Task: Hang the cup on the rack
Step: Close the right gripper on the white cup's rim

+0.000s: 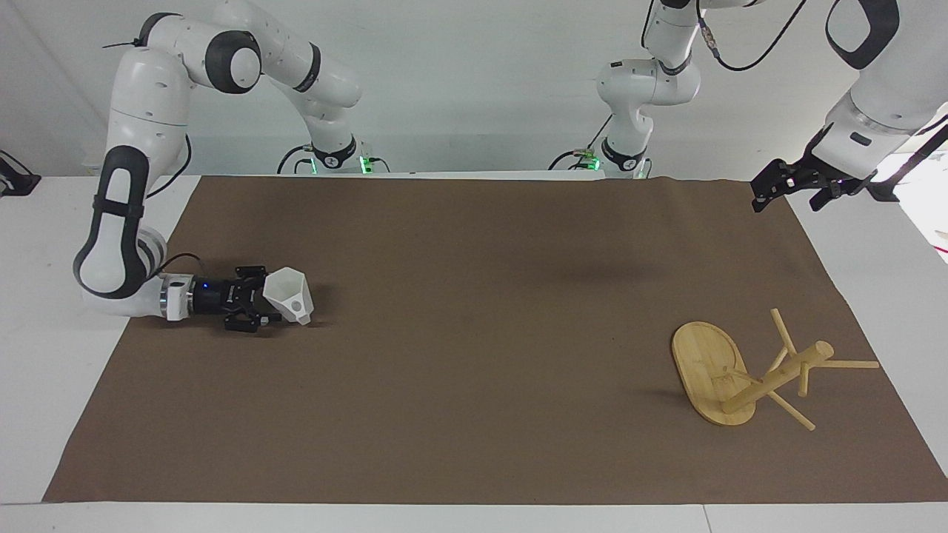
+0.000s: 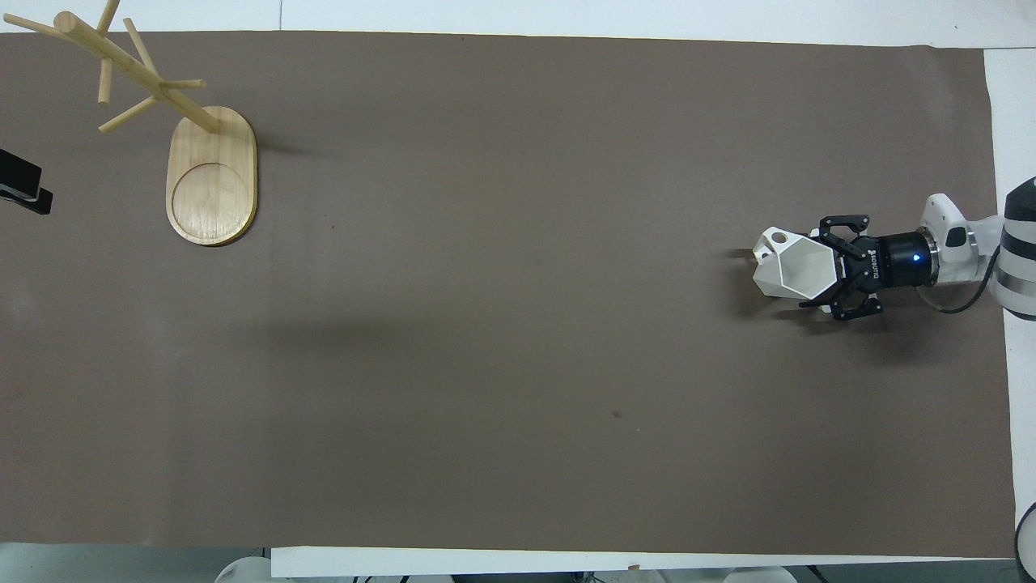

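Right gripper at the cup's mouth, rack waiting at the left arm's end.

In the facing view we see the right gripper (image 1: 261,305) low over the brown mat (image 1: 474,244), fingers spread wide around the rim of the cup (image 1: 290,295), which stands upright at the right arm's end; the left gripper (image 1: 786,186) waits, open, over the mat's corner. In the overhead view we find the cup (image 2: 789,265) with the right gripper (image 2: 825,267) open at its mouth, and the rack (image 2: 206,174) standing well apart, farther from the robots.
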`<state>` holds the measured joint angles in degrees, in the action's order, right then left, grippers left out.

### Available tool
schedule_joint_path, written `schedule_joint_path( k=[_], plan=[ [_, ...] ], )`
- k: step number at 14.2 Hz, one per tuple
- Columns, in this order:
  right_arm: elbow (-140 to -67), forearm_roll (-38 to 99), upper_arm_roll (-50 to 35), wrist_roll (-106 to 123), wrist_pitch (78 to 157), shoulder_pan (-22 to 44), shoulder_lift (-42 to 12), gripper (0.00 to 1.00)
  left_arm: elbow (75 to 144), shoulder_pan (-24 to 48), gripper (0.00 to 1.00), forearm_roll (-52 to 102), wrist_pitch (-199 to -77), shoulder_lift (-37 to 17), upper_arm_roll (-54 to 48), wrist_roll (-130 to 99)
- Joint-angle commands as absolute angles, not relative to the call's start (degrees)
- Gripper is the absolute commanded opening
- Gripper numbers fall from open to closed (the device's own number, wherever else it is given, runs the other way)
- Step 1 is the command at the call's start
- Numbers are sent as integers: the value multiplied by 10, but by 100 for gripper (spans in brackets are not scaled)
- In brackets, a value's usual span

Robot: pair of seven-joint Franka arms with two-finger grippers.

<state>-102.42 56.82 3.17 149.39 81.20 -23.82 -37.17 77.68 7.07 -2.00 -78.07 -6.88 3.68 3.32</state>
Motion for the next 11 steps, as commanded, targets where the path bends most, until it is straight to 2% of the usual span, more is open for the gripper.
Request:
schedule_joint_path(
  k=[1,11],
  plan=[
    [-1048,584,31,1506,825,-238,-358,100,795,69,100,-30,-780,-54,35,33],
    [-1072,586,30,1536,823,-226,-352,100,795,69,100,-30,-780,-54,35,33]
  ],
)
